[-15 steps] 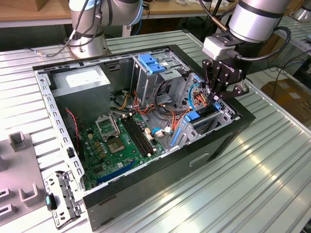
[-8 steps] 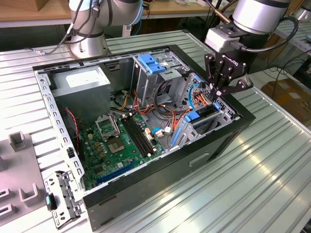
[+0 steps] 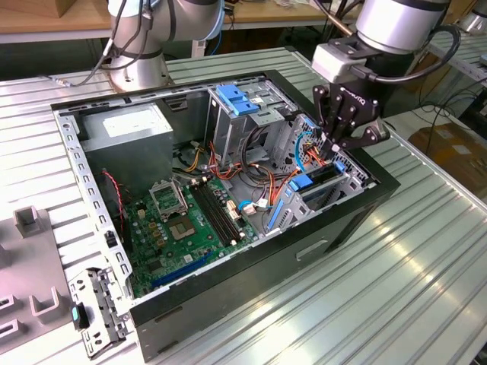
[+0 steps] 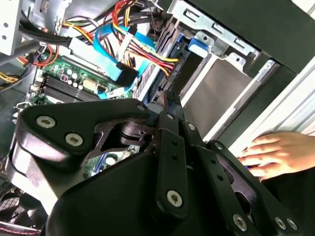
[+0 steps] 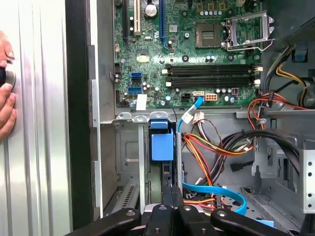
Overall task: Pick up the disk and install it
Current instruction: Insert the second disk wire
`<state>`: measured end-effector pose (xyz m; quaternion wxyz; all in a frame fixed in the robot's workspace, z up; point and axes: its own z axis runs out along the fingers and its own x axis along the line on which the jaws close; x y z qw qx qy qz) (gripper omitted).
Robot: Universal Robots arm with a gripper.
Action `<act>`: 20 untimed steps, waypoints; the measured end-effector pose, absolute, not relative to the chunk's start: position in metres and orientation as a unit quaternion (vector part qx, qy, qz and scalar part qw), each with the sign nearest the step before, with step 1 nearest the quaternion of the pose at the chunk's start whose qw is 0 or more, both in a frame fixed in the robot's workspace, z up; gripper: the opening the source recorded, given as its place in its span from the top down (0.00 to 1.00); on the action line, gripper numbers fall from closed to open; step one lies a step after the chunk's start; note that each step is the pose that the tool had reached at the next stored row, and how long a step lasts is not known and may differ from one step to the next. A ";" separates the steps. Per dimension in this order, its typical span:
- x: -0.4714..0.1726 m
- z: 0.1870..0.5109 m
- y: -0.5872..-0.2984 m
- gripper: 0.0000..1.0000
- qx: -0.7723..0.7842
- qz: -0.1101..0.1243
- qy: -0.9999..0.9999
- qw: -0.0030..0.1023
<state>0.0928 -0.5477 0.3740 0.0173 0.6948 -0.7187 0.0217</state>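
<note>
Hovering over open computer case [image 3: 251, 262], your gripper [image 3: 340, 137] sits at drive bay corner. Fingers pressed together, nothing visibly between them. Disk [image 5: 162, 146] stands on edge in bay slot, blue rail uppermost, directly beneath fingertips, long axis running down into case. Motherboard [image 3: 190, 220] lies beside bay. Person's hand [image 4: 275, 153] rests on table outside case wall.

My matt black metal gripper [image 3: 335, 142] hangs over a glossy green circuit board [image 3: 186, 220], bare grey steel case [image 3: 72, 156], ribbed aluminium table [image 3: 426, 258].
</note>
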 end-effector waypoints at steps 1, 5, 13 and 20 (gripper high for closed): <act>0.093 0.376 -0.548 0.89 0.695 0.022 -0.719 0.017; 0.093 0.384 -0.537 0.89 0.695 0.023 -0.719 0.019; 0.094 0.398 -0.524 0.89 0.695 0.022 -0.719 0.022; 0.101 0.399 -0.499 0.89 0.695 0.014 -0.718 0.033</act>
